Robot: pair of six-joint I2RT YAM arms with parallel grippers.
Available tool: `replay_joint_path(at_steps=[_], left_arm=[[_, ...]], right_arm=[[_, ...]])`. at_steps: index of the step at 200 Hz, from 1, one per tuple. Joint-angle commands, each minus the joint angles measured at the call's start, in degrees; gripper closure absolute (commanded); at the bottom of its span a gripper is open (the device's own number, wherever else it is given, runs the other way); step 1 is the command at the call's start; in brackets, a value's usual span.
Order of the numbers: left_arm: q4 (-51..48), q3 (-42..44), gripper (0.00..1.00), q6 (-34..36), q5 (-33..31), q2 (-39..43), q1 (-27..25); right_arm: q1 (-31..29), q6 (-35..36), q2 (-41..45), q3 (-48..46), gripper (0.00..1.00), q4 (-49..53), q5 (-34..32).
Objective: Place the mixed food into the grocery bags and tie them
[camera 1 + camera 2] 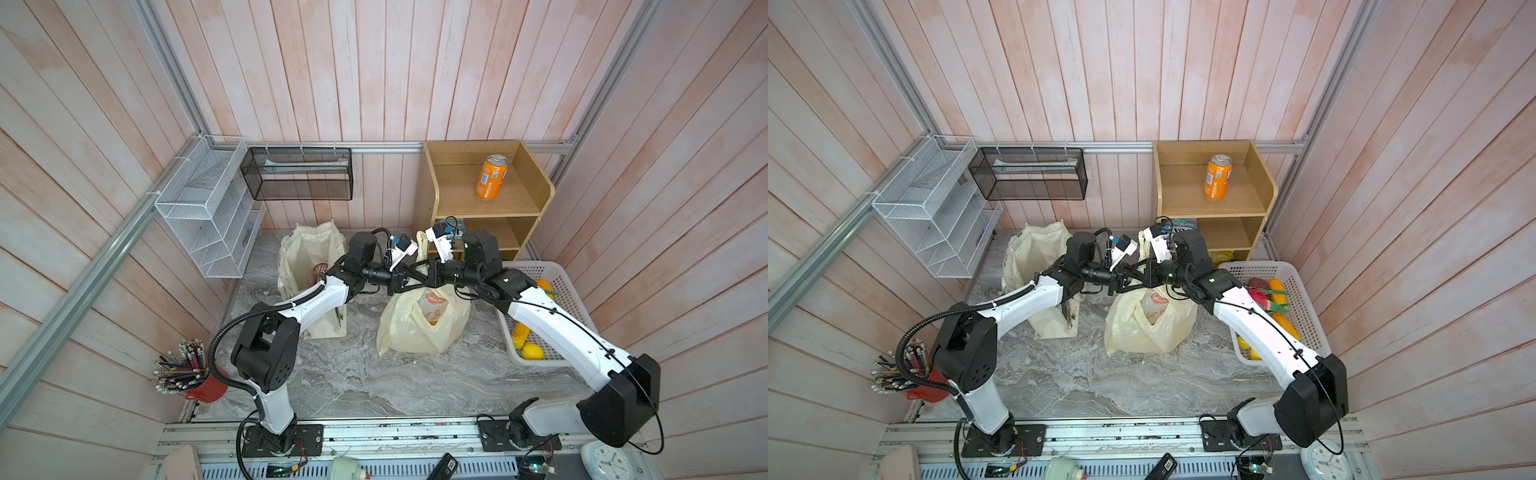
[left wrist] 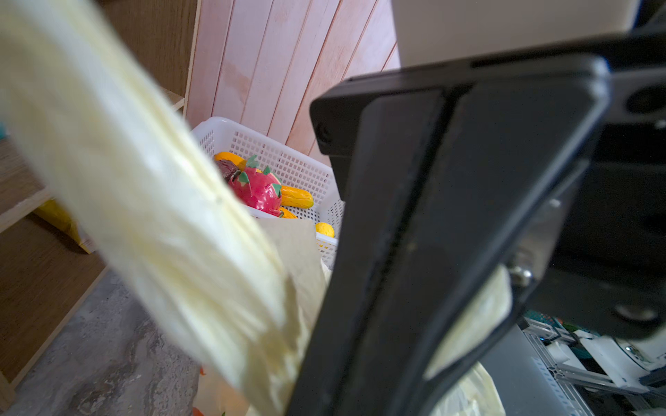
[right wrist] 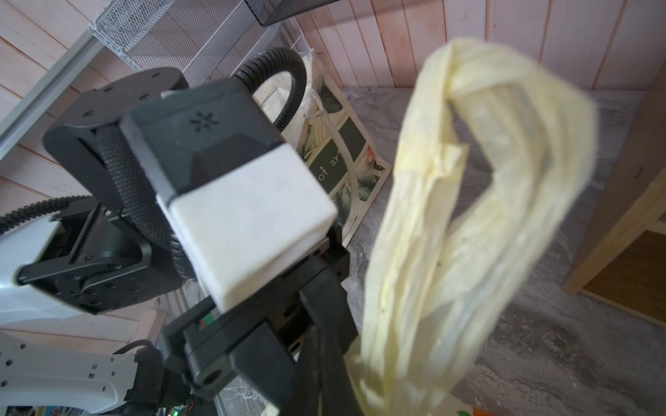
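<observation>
Grey marble tabletop (image 1: 353, 386), pink plank walls on three sides. Both arms meet mid-air over the plastic bag (image 1: 415, 328), which sits slumped at centre-table.

Right gripper (image 1: 420, 271): fingers pressed together, pinching the bag's handle loop (image 3: 414, 234). The loop stands up past the fingers and is blurred in both wrist views.

Left gripper (image 1: 406, 281): tip-to-tip with the right one and overlapping it in both top views. Its jaws are nearly closed; can't tell whether it has any plastic.

Bag contents: an orange patch shows near the top, print or item unclear.

Canvas tote (image 1: 303, 257) stands back-left, partly behind the left arm, a brownish item visible inside.

Basket (image 1: 571, 291) at the right table edge is largely covered by the right arm. Yellow toy fruits (image 1: 532, 351) show at its near end; the pink toy fruit (image 2: 257, 191) shows clearly from the left wrist and the top right view.

Clearance: wooden shelf (image 1: 457, 195) sits just behind the grippers. Bare marble between the bags and all along the front.
</observation>
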State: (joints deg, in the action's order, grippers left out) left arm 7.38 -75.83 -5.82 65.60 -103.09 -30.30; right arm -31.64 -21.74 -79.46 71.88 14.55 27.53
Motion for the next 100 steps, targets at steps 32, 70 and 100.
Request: replay_joint_path(at_steps=[32,70,100], left_arm=[[3.37,0.60,0.99,-1.47,-1.58,1.84,0.07],[3.48,1.08,1.00,-1.13,-1.88,1.97,0.07],[4.24,2.15,1.00,0.35,-2.21,2.75,0.07]], right_arm=[[-0.43,-1.38,1.59,0.18,0.68,0.19,1.61],[1.76,-1.69,3.44,3.84,0.47,1.86,1.37],[7.70,-4.10,6.56,4.85,0.41,0.45,2.97]])
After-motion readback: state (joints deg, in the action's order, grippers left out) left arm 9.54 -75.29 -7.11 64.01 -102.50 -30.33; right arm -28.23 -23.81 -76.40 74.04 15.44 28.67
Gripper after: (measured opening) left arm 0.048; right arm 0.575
